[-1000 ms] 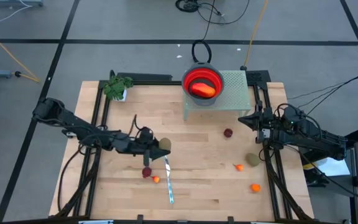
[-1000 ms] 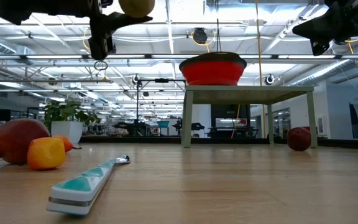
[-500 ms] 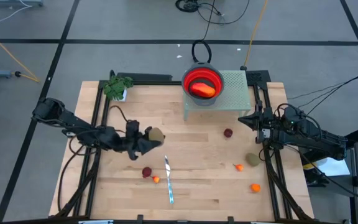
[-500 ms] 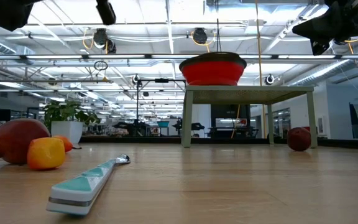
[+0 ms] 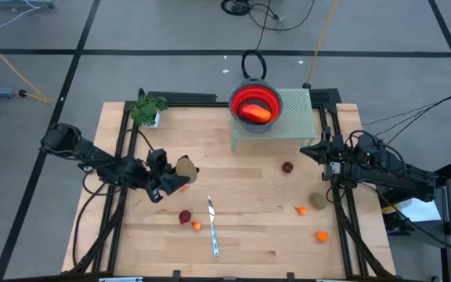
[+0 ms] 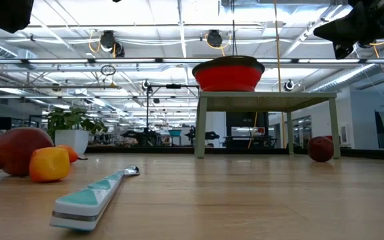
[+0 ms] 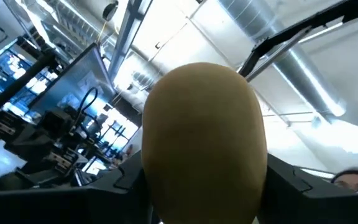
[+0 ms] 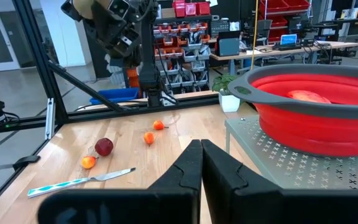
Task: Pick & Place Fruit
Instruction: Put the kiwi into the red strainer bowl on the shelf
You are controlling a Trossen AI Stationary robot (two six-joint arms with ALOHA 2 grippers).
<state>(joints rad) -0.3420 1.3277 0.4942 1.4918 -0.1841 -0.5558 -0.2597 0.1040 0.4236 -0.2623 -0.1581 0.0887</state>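
left gripper [image 5: 180,174], raised over the bench's [image 5: 257,235] left half, jaws closed around an olive-brown kiwi-like fruit [image 7: 204,143]. right gripper [image 8: 201,163] at the right edge, jaws pressed together, empty. red bowl [image 5: 255,105] on a pale stand [image 5: 294,117] at the far side holds an orange-red piece [image 5: 257,113]. dark red ball [image 5: 185,216], orange bits, knife [image 5: 211,227] lie nearer. no legible writing.

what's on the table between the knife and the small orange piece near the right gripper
Nothing: in the high view only bare wood lies between the knife and the small orange piece.
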